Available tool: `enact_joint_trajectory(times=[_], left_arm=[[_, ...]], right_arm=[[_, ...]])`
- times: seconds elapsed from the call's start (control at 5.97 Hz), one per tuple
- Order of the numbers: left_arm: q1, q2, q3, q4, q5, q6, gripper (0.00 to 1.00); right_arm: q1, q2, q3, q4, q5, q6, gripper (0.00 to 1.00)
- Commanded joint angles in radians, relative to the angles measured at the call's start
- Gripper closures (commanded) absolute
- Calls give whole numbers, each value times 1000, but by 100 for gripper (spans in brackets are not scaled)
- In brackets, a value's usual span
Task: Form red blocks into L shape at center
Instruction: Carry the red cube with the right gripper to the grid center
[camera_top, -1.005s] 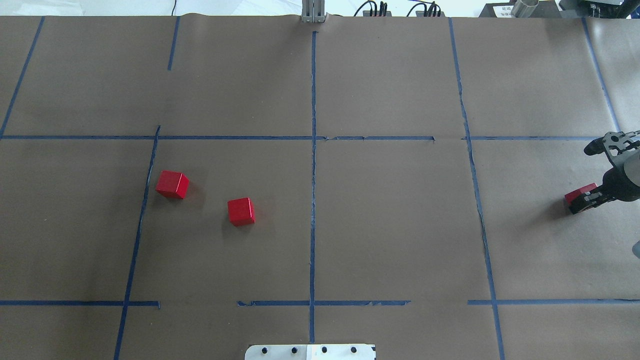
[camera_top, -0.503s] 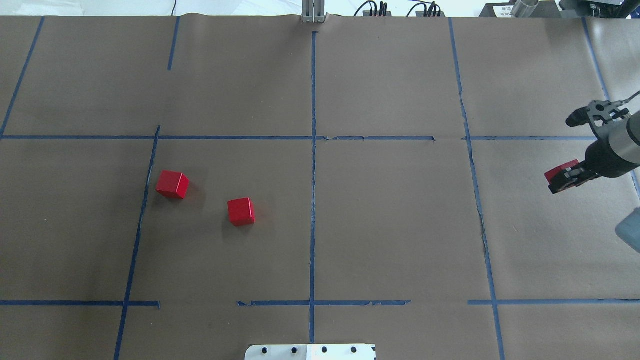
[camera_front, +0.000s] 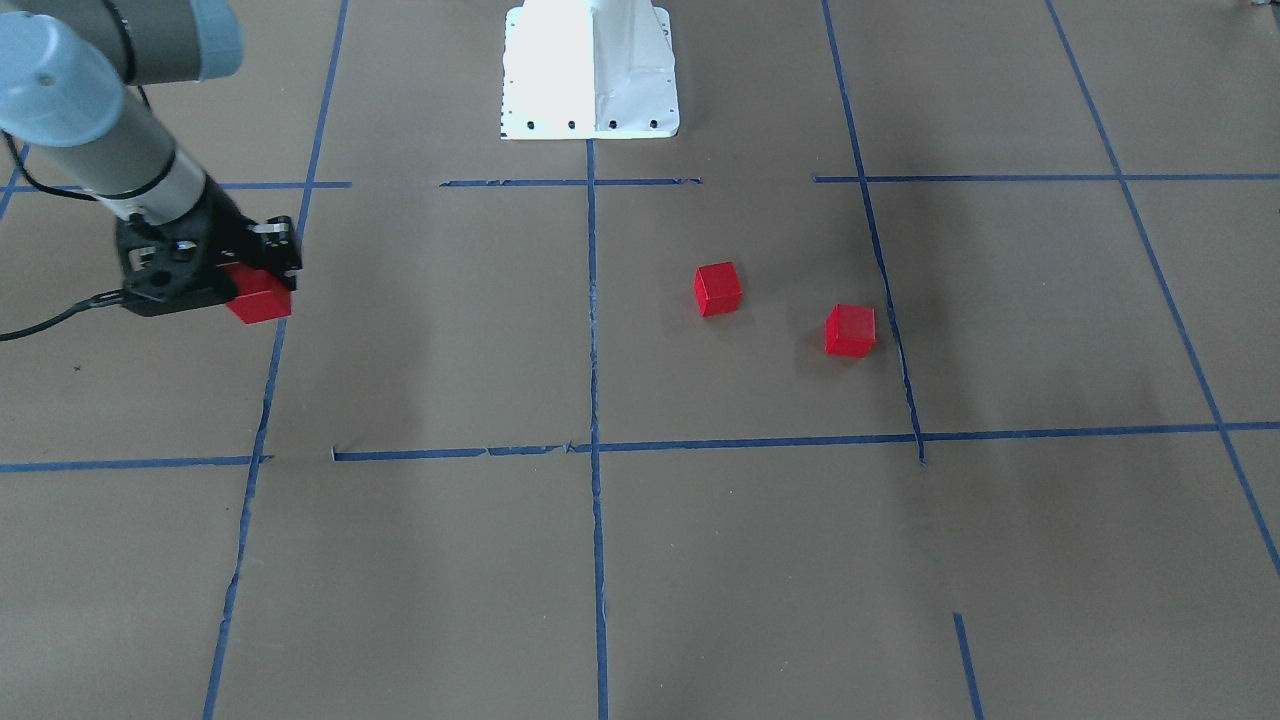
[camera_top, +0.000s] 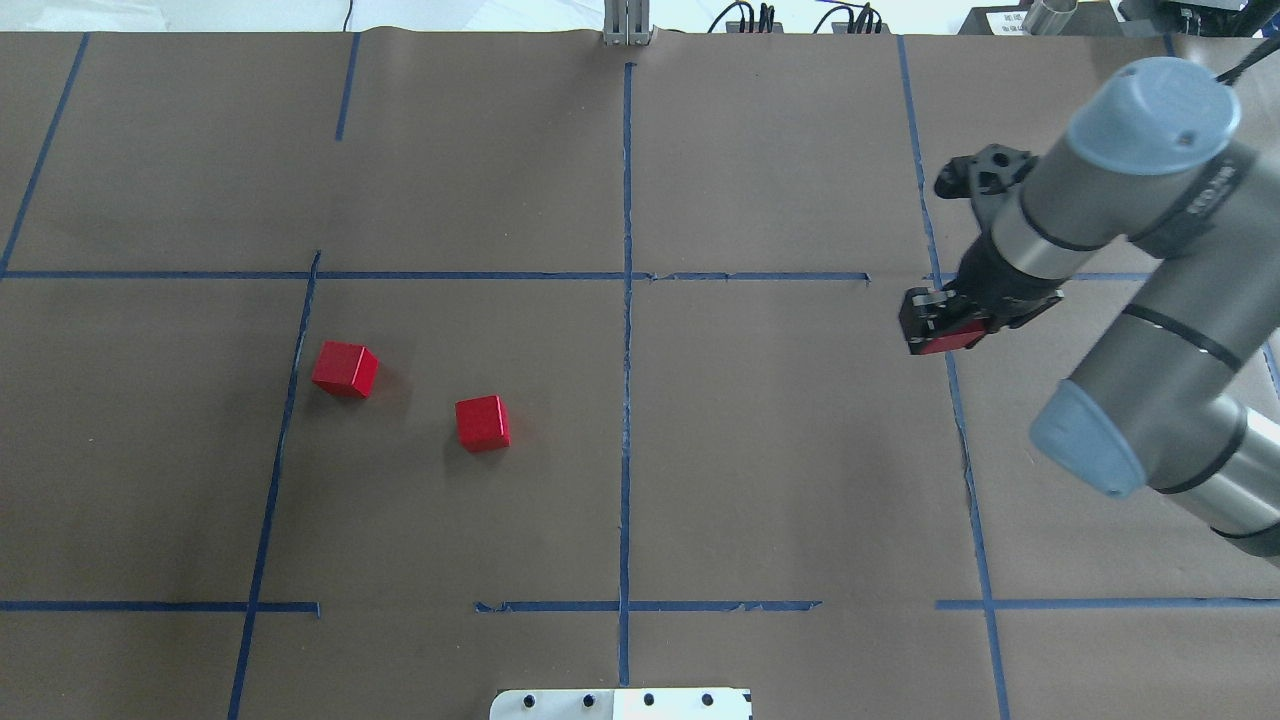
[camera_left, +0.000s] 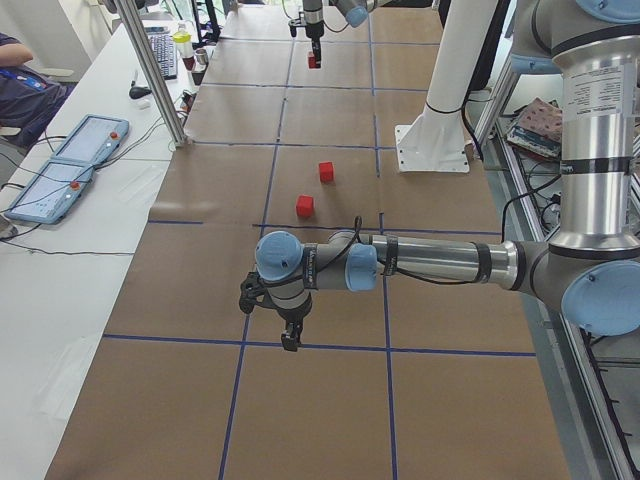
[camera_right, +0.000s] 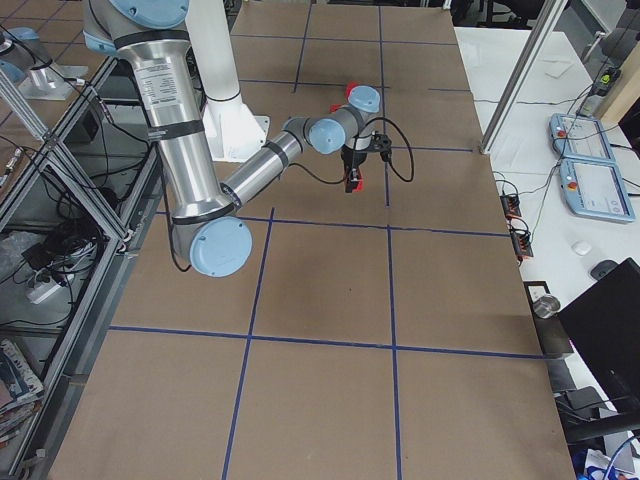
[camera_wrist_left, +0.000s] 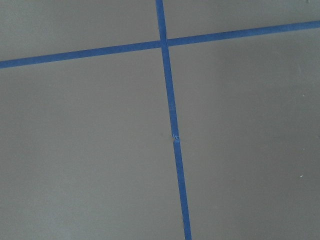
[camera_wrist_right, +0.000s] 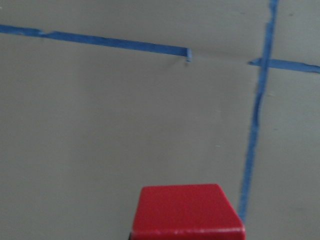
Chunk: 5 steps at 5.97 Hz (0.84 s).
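Two red blocks (camera_top: 345, 368) (camera_top: 482, 422) lie apart on the left half of the center square (camera_top: 780, 450), which a blue tape line splits; they also show in the front view (camera_front: 850, 330) (camera_front: 718, 288). My right gripper (camera_top: 938, 328) is shut on the third red block (camera_top: 952, 340) and holds it above the center's right border line. The right wrist view shows this block (camera_wrist_right: 187, 210) at the bottom edge. My left gripper (camera_left: 290, 340) shows only in the exterior left view, over a tape crossing away from the blocks; I cannot tell if it is open.
The white robot base plate (camera_top: 620, 703) sits at the table's near edge. An aluminium post (camera_left: 150, 70) and teach pendants (camera_left: 60, 170) stand on the operators' side. Blue tape lines divide the brown paper into squares.
My right arm has swung in from the table's right edge, carrying the red block leftward and farther out to the center's right border. The two blocks on the table have not moved.
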Motion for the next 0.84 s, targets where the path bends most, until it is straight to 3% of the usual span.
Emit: enact_joint_trajectory(times=[0.0,0.34,0.5,0.67], left_arm=[[1,-2,-1,-1,0,1,0],[1,-7,-1,-1,0,1,0],[1,-7,-1,-1,0,1,0],[1,-7,-1,-1,0,0,0]], right_arm=[[-126,222,-125,-4,-76,234,99],[-223,396,-309,6,-131,321,96],[-269,462,-398,13,-180,348,89],[-294,467,-466,128,-188,400,84]])
